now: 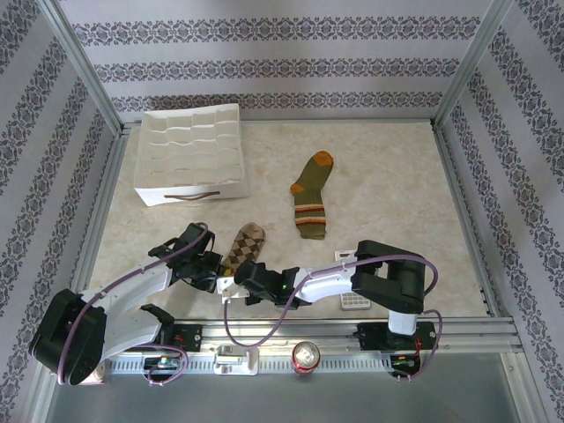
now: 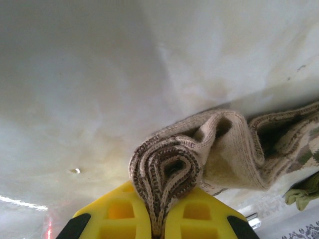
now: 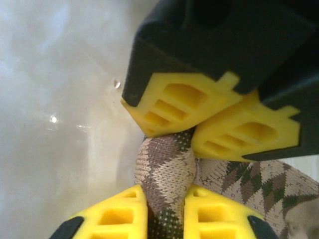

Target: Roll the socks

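Argyle sock (image 1: 245,247) end coiled tight; green sock (image 1: 313,198) flat.

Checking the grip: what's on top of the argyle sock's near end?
The left gripper and right gripper, both shut on its folded end. From above they cover that end; the rest of the argyle sock shows.

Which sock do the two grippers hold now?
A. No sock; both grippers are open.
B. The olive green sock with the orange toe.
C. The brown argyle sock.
C: the left gripper and the right gripper are both shut on the argyle sock; the green sock lies apart.
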